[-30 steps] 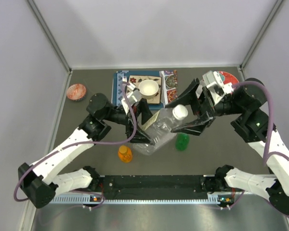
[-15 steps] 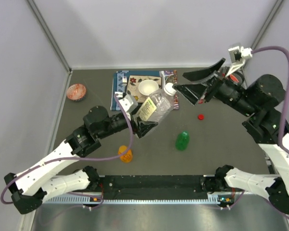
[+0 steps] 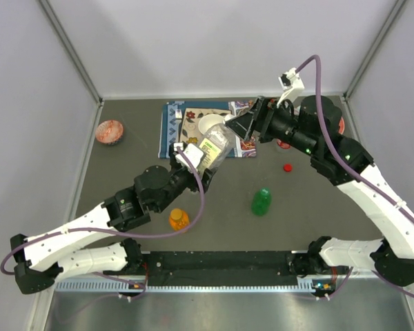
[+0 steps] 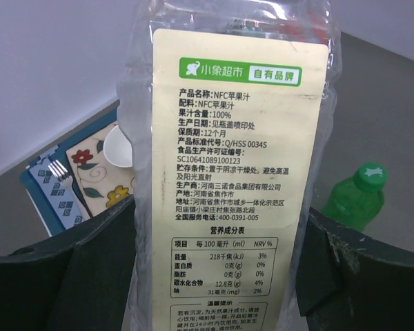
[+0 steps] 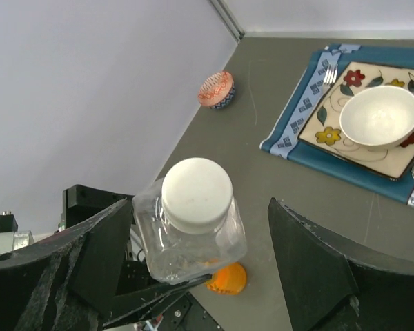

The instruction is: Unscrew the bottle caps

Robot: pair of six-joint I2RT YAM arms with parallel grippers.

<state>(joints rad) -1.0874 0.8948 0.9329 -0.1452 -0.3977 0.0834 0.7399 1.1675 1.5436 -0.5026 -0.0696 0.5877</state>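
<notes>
My left gripper [image 3: 201,164] [image 4: 217,221] is shut on the larger clear bottle [image 3: 216,146] [image 4: 228,138] and holds it in the air, tilted toward the back right. Its white cap [image 5: 196,194] is on the neck. My right gripper [image 3: 243,131] [image 5: 200,205] is open, with one finger on each side of the cap and a gap on both sides. The green bottle [image 3: 261,202] [image 4: 355,200] stands capped. The orange bottle [image 3: 179,220] [image 5: 228,278] stands near the front. A loose red cap [image 3: 288,167] lies on the table. I cannot make out the small red-label bottle.
A white bowl [image 3: 212,125] [image 5: 379,116] sits on a flowered plate [image 5: 393,155] over a blue placemat [image 3: 169,127] at the back. A small patterned bowl [image 3: 110,131] [image 5: 214,89] stands at the back left. Grey walls close in the table.
My right gripper has swung down and toward the back and now straddles the white cap. My left arm has moved the bottle slightly left and toward the back.
</notes>
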